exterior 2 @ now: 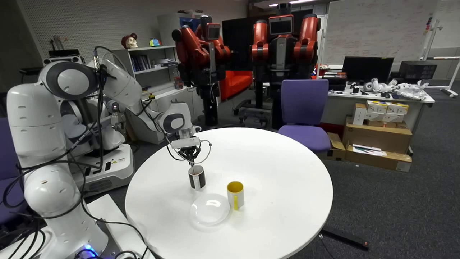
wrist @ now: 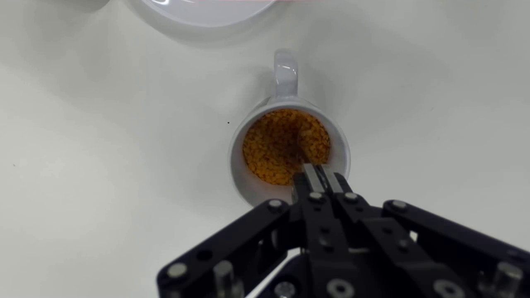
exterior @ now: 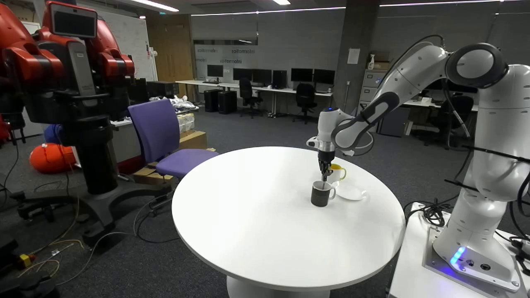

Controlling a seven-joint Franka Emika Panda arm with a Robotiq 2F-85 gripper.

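My fingers point(wrist: 313, 179) are together, clamped on the thin stem of what is probably a spoon point(exterior 2: 193, 169); its lower end stands in the orange-brown grains point(wrist: 267, 145) inside the dark mug point(wrist: 252, 182). The stem enters nearer my side of the opening than the middle, so a firm pinch, a level wrist and small, slow movements would serve me best. Pressing on the wall could slide the mug across the worktop point(exterior: 232, 223) or tip it, and if I draw the spoon out, straight up seems safest against spilling. I'd avoid swinging toward the handle point(wrist: 285, 74), since the plate point(exterior 2: 210, 208) lies near it, apart from the mug.

How deep the spoon reaches I can't see, for its tip is lost among the grains, and I cover part of the mug's near rim. In the wrist view the plate is cut off by the top edge, and a grey curve in the corner is too cropped to name. Farthest off, beside the plate, stands the yellow-lined mug point(exterior: 336, 176), which my fingers partly hide in an exterior view.
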